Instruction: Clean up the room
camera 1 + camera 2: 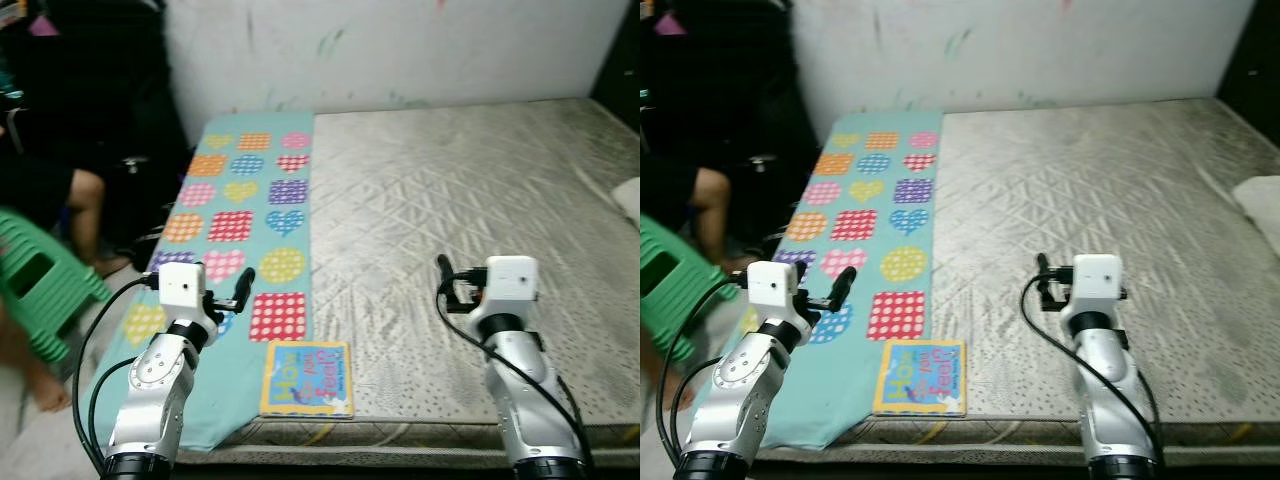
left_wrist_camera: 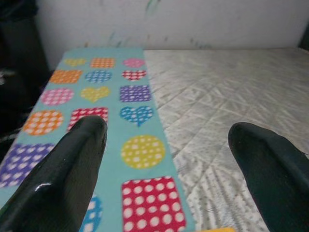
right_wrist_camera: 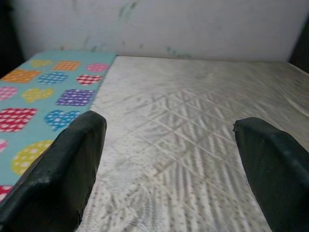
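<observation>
We see the book (image 1: pixel 307 378) on the mattress (image 1: pixel 470 200) edge, right of left gripper (image 1: pixel 243 285); blanket (image 1: pixel 240 215) ahead; right gripper (image 1: pixel 443 272) well right.

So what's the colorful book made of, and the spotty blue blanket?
The book looks like thick glossy cardboard: stiff, flat, with squared edges. The blanket looks like soft matte cloth, perhaps fleece; it lies limp over the mattress edge. I can't be certain of either.

Green stool (image 1: pixel 40 285) was blurred and cut off at left edge; white pillow (image 1: pixel 628 200) was cropped at right edge.
</observation>
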Available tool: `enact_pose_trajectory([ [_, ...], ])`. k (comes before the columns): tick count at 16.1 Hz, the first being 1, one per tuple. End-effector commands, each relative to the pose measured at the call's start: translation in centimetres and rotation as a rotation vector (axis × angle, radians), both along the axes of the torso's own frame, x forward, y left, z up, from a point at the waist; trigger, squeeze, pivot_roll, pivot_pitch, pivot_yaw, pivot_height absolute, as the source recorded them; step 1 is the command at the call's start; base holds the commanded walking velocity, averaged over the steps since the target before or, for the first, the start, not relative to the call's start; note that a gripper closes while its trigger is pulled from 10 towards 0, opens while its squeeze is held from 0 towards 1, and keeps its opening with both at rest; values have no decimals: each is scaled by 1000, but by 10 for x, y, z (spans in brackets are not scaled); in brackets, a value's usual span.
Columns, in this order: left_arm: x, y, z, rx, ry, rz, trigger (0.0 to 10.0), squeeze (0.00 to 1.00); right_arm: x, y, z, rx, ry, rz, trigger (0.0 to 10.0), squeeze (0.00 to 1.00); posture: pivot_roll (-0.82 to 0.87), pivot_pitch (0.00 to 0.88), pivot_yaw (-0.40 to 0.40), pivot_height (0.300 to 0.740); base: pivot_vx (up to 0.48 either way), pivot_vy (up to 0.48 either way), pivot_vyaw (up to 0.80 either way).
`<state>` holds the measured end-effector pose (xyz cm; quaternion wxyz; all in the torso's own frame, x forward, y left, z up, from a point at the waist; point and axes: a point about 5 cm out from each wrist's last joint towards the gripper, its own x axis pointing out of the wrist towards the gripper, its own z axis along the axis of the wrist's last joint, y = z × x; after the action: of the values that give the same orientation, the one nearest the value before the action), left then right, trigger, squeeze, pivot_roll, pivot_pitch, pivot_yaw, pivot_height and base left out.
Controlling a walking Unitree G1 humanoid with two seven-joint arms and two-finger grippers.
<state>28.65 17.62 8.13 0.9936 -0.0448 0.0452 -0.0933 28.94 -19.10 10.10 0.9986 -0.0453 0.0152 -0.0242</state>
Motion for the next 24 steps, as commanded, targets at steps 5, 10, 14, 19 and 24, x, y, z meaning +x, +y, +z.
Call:
enact_pose_trajectory([
  [5, -14, 11, -5, -9, -7, 115, 10000, 0, 15, 17, 4, -19, 14, 134, 10000, 0, -163, 0, -36, 740, 0, 0, 0],
  [10, -24, 21, -8, -13, -1, 186, 10000, 0, 29, 37, 7, -18, 12, 215, 10000, 0, -133, 0, -59, 740, 0, 0, 0],
  [14, -22, 21, -8, -2, 12, 162, 10000, 0, 26, 30, 4, 21, 28, 185, 10000, 0, -158, 0, -35, 740, 0, 0, -569],
  [19, -17, 19, -6, 0, 14, 135, 10000, 0, 20, 24, 2, 8, 29, 164, 10000, 0, -176, 0, -23, 740, 0, 0, -769],
  [24, -16, 18, -5, -6, 18, 125, 10000, 0, 16, 25, 4, -7, 8, 168, 10000, 0, -186, 0, -7, 740, 0, 0, -308],
])
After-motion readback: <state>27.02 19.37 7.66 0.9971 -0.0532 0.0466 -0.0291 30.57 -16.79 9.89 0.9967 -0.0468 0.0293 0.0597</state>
